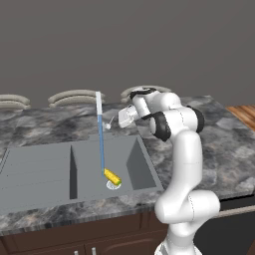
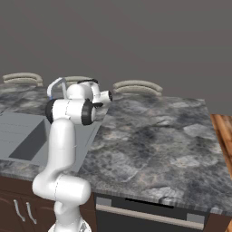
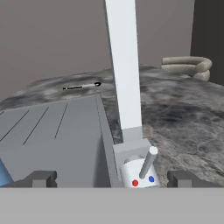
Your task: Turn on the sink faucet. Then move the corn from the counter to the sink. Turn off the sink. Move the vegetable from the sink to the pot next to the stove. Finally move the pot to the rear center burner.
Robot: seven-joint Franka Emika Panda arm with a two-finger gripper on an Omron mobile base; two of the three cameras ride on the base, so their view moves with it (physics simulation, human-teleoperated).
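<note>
No text, label, brand name or number can be read anywhere in these views. The only sign-like marks are two small dots, one red and one blue, on the white base of the sink faucet, just below its thin lever handle in the hand view; they carry no letters.

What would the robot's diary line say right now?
water: running | corn: in sink, on drain | gripper: open at faucet lever | next: turn off
</note>
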